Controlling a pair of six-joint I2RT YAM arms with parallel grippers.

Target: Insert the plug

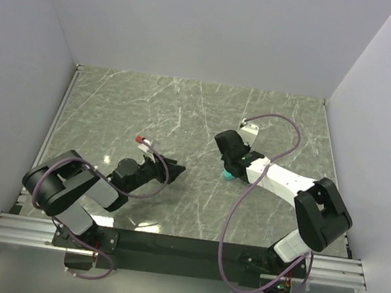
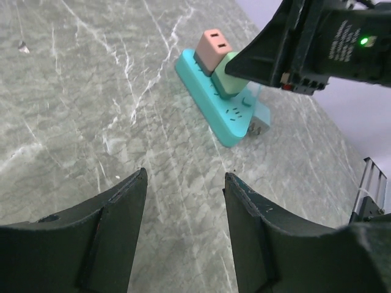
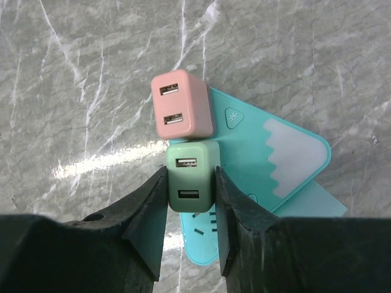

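Green USB charger plug is clamped between the fingers of our right gripper and stands on the teal power strip. We judge insertion is in hand, though we cannot tell whether the prongs are fully home. Next calls for a straight, square push down. A pink charger crowds it from the neighbouring socket. Our left gripper hangs low over the marble table, jaws apart and empty.

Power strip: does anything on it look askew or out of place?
The pink plug stands slightly twisted against the green plug that the right gripper grips at the power strip. Nothing else looks odd.
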